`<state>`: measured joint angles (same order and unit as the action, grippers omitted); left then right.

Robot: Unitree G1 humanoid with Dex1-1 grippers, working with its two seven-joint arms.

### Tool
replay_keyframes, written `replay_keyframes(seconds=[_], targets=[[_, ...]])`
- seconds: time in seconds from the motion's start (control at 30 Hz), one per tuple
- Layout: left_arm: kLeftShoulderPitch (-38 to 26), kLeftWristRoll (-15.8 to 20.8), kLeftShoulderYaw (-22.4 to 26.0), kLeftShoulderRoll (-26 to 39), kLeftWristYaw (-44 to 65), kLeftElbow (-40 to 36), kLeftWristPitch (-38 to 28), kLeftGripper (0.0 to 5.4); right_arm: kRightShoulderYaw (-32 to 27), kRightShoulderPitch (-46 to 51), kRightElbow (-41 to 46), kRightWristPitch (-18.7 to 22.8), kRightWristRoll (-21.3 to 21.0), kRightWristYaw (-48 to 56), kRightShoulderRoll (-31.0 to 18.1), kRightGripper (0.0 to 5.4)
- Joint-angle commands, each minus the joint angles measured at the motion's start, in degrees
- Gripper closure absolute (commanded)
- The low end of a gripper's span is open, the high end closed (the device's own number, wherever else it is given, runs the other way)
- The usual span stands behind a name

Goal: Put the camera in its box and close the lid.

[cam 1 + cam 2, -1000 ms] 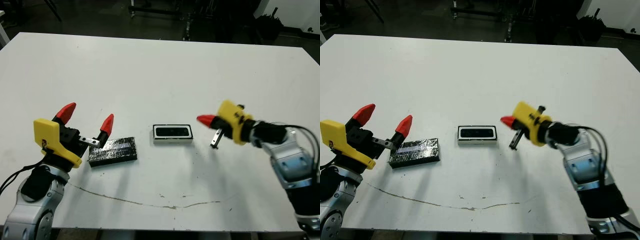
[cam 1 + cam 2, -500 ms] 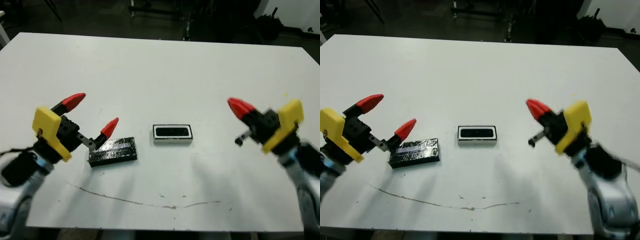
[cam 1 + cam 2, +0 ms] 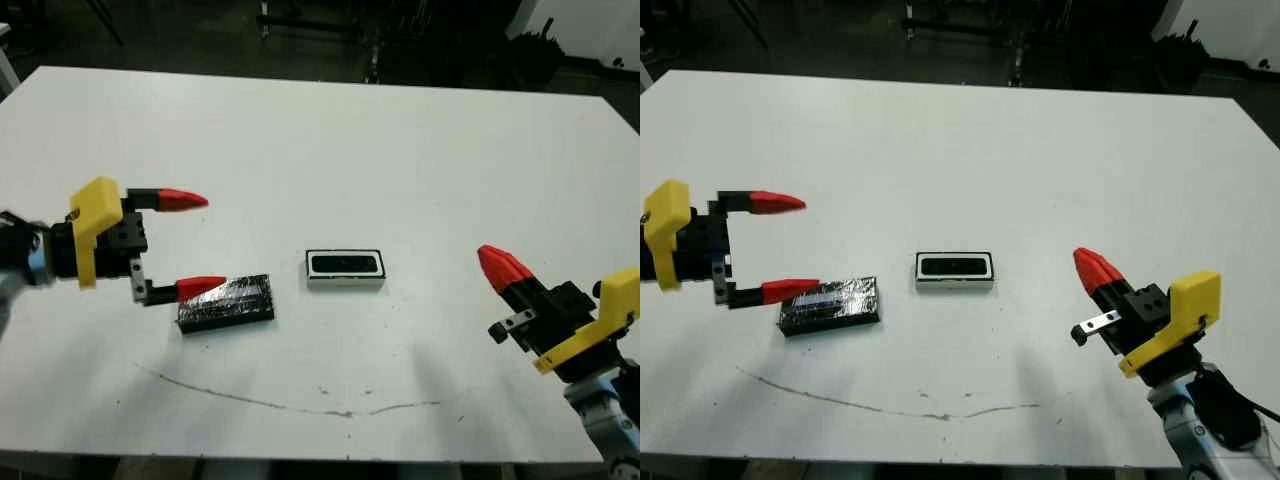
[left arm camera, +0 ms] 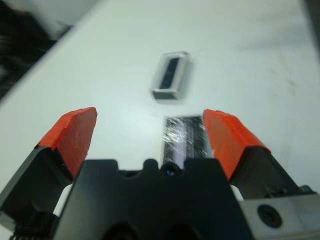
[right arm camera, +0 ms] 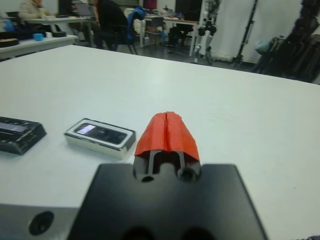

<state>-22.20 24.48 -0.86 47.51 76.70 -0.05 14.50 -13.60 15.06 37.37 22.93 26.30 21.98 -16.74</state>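
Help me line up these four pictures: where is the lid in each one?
Left eye: lid lower left of centre, by the left gripper.
Right eye: lid, same spot.
Left wrist: lid, centre, between the fingers.
Right wrist: lid, left edge.
Shared landmark: the box, beside the lid in every view.

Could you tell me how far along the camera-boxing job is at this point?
Done: the camera lies inside the box. In hand: the open left gripper sits at the lid's left end, not gripping it. Left: putting that lid on the box. The right gripper is shut and empty.
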Motion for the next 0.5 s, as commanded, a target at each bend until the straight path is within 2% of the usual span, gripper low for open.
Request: replay_keyframes(seconds=[0.03,0.17,0.3,0.5], targets=[[-3.7,-0.9,-2.9,0.1,4.8,4.0,-0.5,0.00,-0.1,0.7,-1.1,-0.8,-0.8,-0.3,-0.8,5.38],[-6.1,-2.1,-4.9,-0.4,5.7,4.5,0.7,0.00,0.0,0.7,-1.5,-0.5,-0.6,0.2,-1.1,5.38],[-5.8,-3.4,-5.7,-0.3,3.5,1.9,3.3,0.00,0.1,0.7,-1.8,-1.3,-0.6,0.6,-1.4,5.38],[-5.8,-4.6,-7.6,-0.5,3.8,2.0,4.5,0.00,0.6,1.0,-1.5,-1.8,-0.7,0.2,-0.8,5.38]])
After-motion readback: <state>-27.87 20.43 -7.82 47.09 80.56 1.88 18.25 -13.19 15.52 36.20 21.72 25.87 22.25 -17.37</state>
